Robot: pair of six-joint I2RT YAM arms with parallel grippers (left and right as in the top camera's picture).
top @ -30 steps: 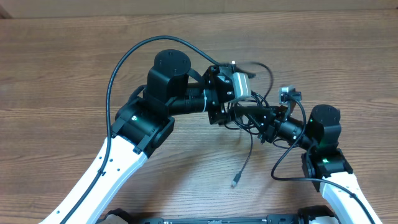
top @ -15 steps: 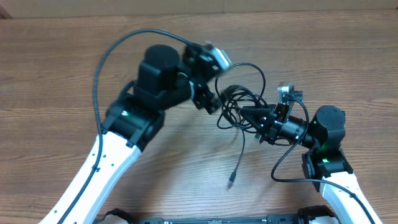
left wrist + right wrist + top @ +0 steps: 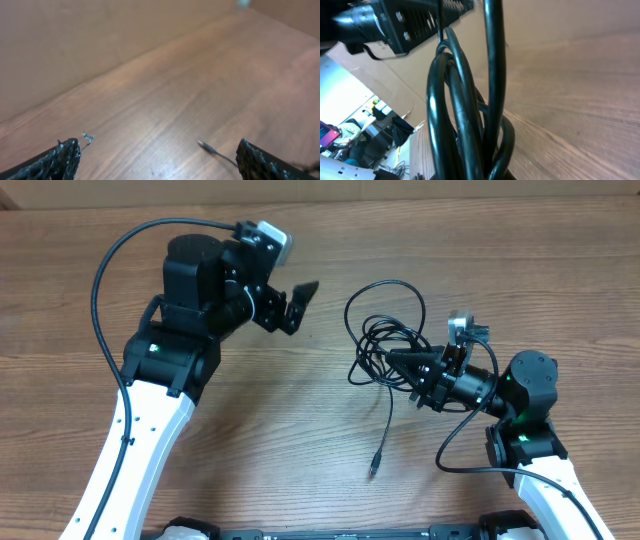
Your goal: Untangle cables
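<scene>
Right pincer (image 3: 398,362) clamps the cables (image 3: 373,343) (bunched); left pincer (image 3: 294,308) gapes.

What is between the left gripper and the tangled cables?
Nothing but bare table. In the overhead view, the left gripper hangs open, apart from the cables, with only wood between them.
</scene>
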